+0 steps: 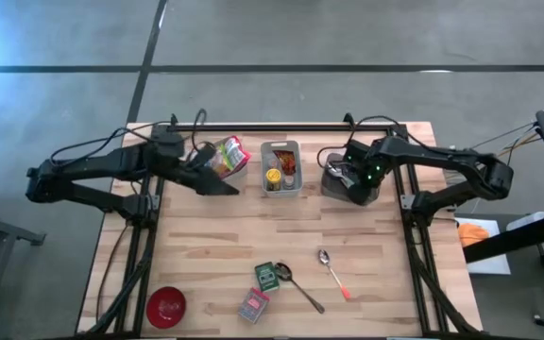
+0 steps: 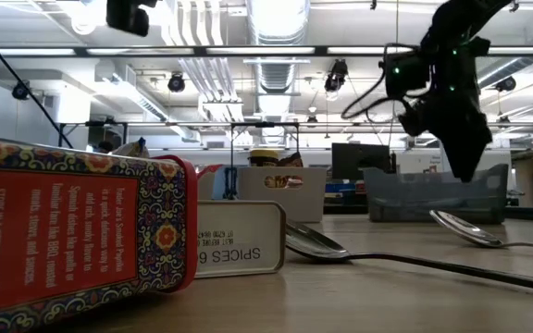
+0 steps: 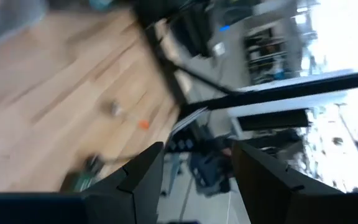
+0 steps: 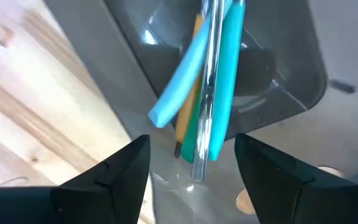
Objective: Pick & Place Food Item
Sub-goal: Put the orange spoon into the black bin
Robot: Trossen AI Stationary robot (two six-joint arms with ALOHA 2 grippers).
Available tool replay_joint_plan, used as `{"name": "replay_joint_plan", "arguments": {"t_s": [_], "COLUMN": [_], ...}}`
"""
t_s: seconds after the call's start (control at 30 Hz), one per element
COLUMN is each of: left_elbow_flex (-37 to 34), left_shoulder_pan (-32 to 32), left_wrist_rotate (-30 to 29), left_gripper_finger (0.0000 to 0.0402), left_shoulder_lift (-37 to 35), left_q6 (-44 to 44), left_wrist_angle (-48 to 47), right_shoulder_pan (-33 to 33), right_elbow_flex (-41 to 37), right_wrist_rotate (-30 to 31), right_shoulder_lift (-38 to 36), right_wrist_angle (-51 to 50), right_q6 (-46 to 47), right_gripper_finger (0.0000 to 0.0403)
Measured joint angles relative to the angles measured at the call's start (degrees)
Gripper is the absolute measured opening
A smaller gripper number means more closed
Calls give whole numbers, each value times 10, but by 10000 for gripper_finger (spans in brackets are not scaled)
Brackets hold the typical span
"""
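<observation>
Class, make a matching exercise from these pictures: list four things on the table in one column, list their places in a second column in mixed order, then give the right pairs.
Things:
1. red bowl
2. right gripper
3. left gripper
4. spoon with orange-tipped handle

Places:
A. over the grey bin that holds the utensils
B. near-left corner of the table
C. beside the colourful food packet at the far left
D. lying on the wood near the two spice tins

Right pairs: 1-B, 2-A, 3-C, 4-D
</observation>
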Motion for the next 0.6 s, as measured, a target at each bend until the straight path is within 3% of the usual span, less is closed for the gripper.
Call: {"name": "replay_joint_plan", "arguments": {"t_s": [0.37,0.6], "left_elbow_flex": [0,0], "left_shoulder_pan": [-129,-183], "left_wrist_rotate": [-15,-34], "left_gripper_finger": [192,192], "left_shoulder_lift": [93,155], "left_q6": [-8,-12], "left_wrist_angle": [-30,-33], "right_shoulder_pan": [15,90], "right_elbow_flex": [91,132], "right_wrist_rotate": [5,1], "right_shoulder_lift": [-36,-44], "right_wrist_angle": [-24,-25], "right_q6": [28,15], "right_gripper_finger": [236,236]}}
